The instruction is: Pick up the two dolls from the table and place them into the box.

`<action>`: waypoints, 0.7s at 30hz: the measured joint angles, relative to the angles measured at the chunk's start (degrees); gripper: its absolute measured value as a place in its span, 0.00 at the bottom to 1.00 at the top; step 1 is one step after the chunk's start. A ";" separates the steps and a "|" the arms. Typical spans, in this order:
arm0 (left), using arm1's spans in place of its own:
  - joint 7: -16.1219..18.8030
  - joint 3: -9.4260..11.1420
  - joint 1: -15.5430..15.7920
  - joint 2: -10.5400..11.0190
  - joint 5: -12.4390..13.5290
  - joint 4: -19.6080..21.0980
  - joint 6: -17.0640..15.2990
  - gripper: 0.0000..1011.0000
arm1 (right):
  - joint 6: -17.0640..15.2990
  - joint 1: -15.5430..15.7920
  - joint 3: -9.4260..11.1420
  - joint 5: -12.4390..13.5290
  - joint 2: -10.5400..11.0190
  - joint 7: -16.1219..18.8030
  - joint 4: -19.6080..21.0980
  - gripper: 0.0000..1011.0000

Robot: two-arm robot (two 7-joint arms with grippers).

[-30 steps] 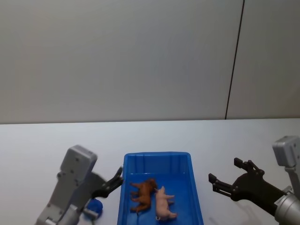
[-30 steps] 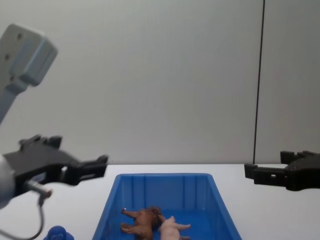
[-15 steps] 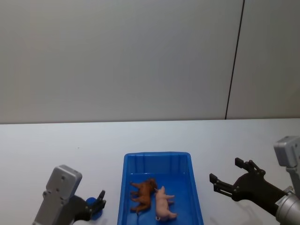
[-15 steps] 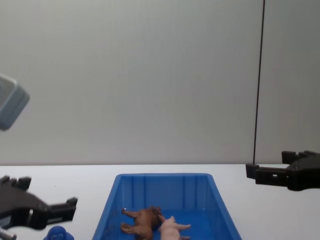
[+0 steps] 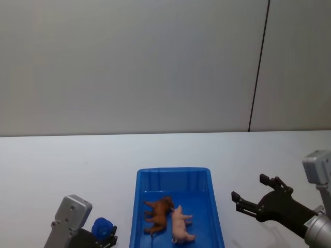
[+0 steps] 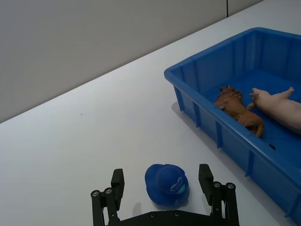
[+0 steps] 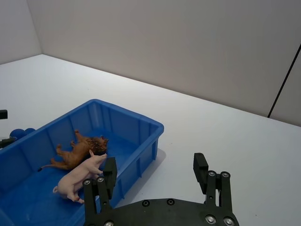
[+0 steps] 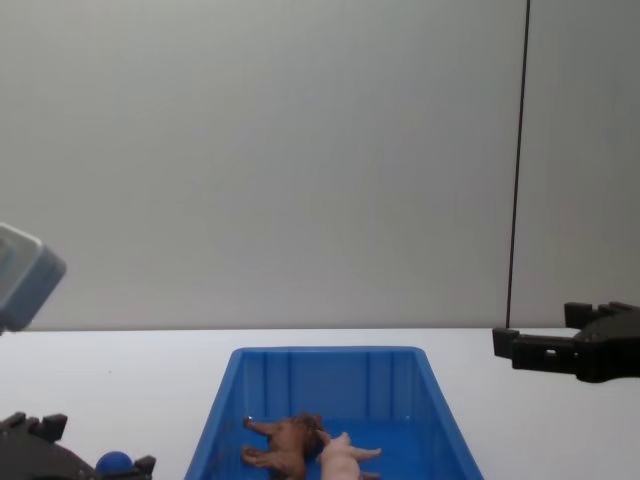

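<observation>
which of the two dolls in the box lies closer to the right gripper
The pale pink pig. It lies on the side of the blue box toward the open right gripper; the brown lion lies beside it, on the far side.

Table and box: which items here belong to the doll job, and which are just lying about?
Job: pink pig and brown lion, both lying in the blue box; table.
Also job: small blue toy between the open left gripper's fingers.
Lying about: nothing.

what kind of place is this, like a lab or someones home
Probably a robot test lab: a bare white table against a blank grey wall, with just a blue bin holding a toy lion and pig.
</observation>
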State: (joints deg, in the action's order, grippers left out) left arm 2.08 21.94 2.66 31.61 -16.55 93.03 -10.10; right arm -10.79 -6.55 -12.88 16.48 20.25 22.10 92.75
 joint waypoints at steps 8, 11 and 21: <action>-1.76 0.10 0.95 -1.09 0.39 -2.68 0.76 0.99 | 0.00 0.01 0.00 0.00 0.02 0.00 0.00 0.99; -2.65 0.10 1.48 -1.56 0.65 -3.77 1.02 0.99 | 0.00 0.00 0.00 0.00 0.02 0.00 0.00 0.99; -5.38 0.08 3.56 -3.20 1.40 -7.45 1.21 0.83 | -0.01 0.00 0.00 -0.01 0.02 0.00 -0.01 0.99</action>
State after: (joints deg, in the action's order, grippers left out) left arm -3.30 22.02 6.22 28.41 -15.15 85.58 -8.89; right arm -10.80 -6.55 -12.88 16.47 20.27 22.10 92.74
